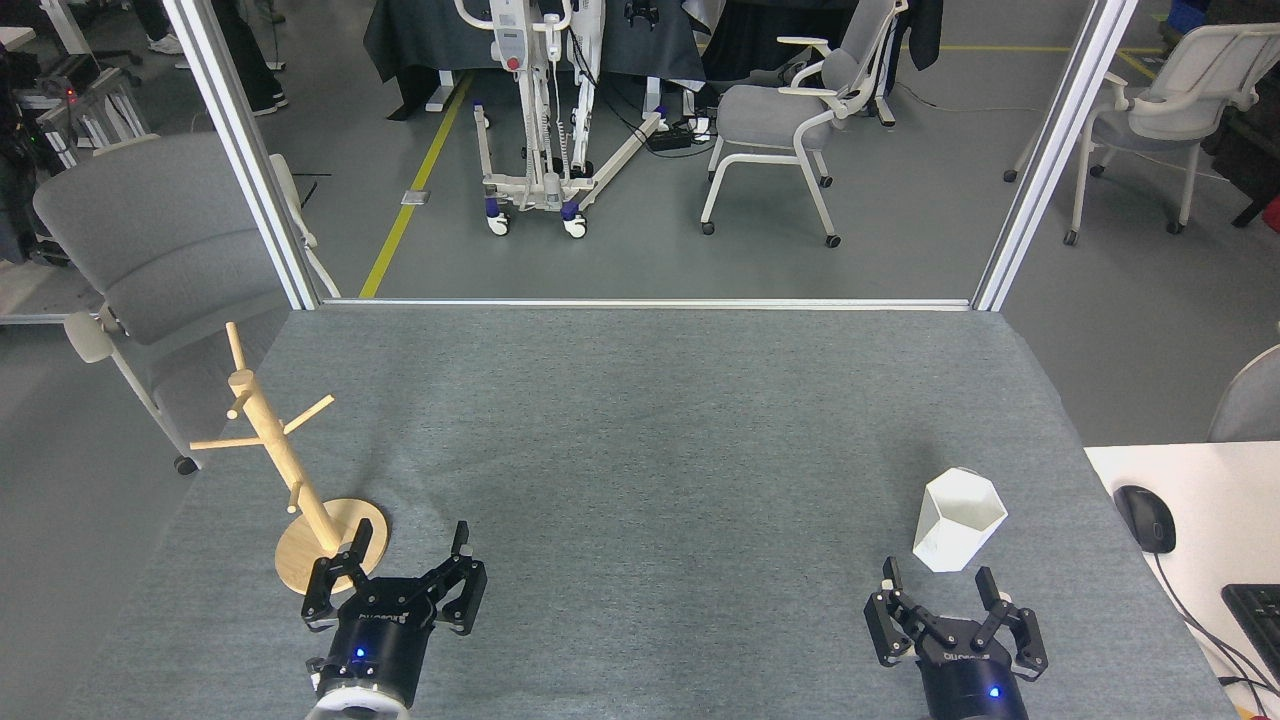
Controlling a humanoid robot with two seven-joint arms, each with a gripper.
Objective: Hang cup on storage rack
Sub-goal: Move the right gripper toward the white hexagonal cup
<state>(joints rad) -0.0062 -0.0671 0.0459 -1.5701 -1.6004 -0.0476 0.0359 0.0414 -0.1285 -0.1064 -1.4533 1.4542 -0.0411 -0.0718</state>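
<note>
A grey, felt-like cloth covers the surface [640, 450], its nap faintly streaked. On it stand two things of the task. One storage rack [283, 455] of pale, smooth wood rises at the near left: a slim post leaning slightly in this view, with several short angled pegs, set on a flat round base. One cup [957, 520], matte white with flat faceted sides and a hexagonal rim, stands upright at the near right, well apart from the rack.

Two black arms enter from the bottom edge, each showing a small blue light on its wrist. The left hand [410, 555] points forward, its fingers spread apart and holding nothing; one fingertip lies over the near edge of the rack's base in this view, and whether it touches cannot be told. The right hand [937, 580] also points forward with its fingers apart and empty, just short of the cup's near side, not touching it.

A black mouse [1145, 518] and a keyboard corner [1258, 610] lie on a white desk at the right.
</note>
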